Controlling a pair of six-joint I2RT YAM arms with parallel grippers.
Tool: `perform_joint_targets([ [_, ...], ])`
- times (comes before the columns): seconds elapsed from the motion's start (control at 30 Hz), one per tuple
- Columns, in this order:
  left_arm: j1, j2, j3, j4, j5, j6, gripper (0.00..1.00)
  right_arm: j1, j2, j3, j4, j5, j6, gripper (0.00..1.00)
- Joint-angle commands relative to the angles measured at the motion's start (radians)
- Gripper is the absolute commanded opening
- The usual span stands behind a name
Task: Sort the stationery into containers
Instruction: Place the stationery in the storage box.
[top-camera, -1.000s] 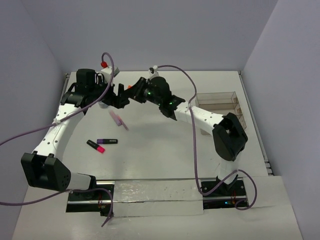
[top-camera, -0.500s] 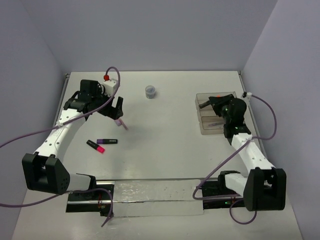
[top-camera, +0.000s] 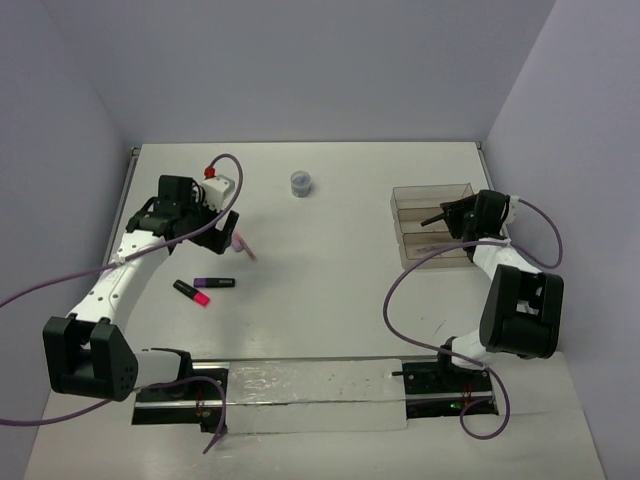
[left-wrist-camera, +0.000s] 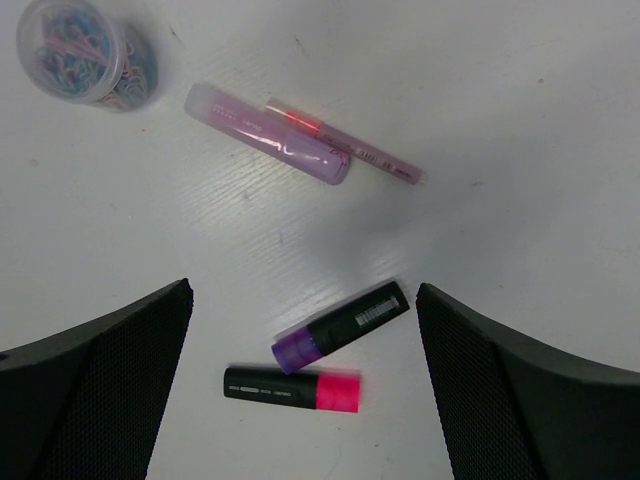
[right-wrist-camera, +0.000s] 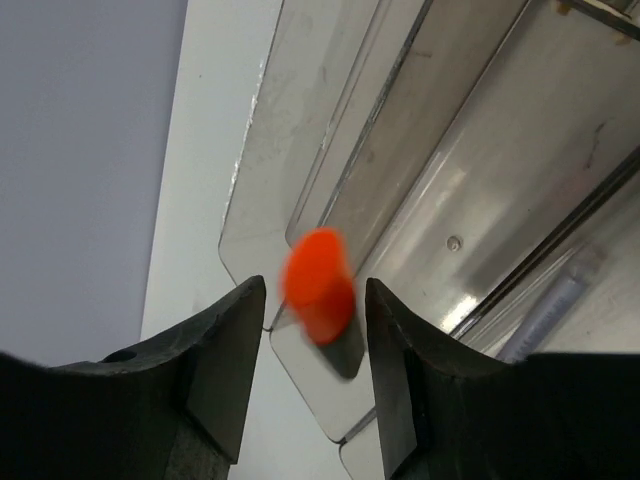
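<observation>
My left gripper (top-camera: 226, 224) is open and empty above two pale pink pens (top-camera: 238, 241). In the left wrist view its jaws (left-wrist-camera: 303, 300) stand wide apart over a black marker with a purple end (left-wrist-camera: 340, 327) and a black marker with a magenta end (left-wrist-camera: 292, 388). The pink pens (left-wrist-camera: 268, 133) and a round jar of paper clips (left-wrist-camera: 85, 50) lie farther off. My right gripper (top-camera: 447, 215) is over the clear three-part tray (top-camera: 432, 188). The black marker with an orange-red end (right-wrist-camera: 318, 285) is blurred between its jaws (right-wrist-camera: 315, 290), with a gap on each side.
A round blue-grey jar (top-camera: 301, 183) stands at the back middle of the table. A pale pen (right-wrist-camera: 550, 305) lies in the tray's neighbouring compartment. The two dark markers (top-camera: 203, 288) lie left of centre. The right side wall stands close to the tray.
My right arm swung from beside the left gripper across to the tray, carrying the orange-ended marker; its jaws now stand apart from it. My left gripper shifted slightly toward the pink pens.
</observation>
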Motion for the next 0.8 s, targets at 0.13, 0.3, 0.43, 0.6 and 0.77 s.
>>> perform_joint_targets([
  [0.13, 0.040, -0.021, -0.070, -0.058, -0.009, 0.231, 0.99, -0.007, -0.067, 0.037, -0.028, 0.004, -0.026, 0.87],
  [0.3, 0.052, -0.029, -0.101, -0.184, 0.099, 0.481, 0.96, -0.006, -0.132, 0.070, -0.066, -0.004, -0.082, 0.95],
  [0.43, -0.015, 0.048, -0.133, -0.184, 0.044, 0.565, 0.97, 0.013, -0.203, 0.095, -0.075, -0.032, -0.134, 0.95],
  [0.6, -0.089, 0.183, -0.180, -0.151, -0.065, 0.621, 0.98, 0.028, -0.274, 0.107, -0.115, -0.080, -0.180, 0.95],
  [0.77, -0.087, 0.244, -0.204, -0.037, -0.149, 0.621, 0.97, 0.029, -0.363, 0.090, -0.121, -0.103, -0.190, 0.95],
])
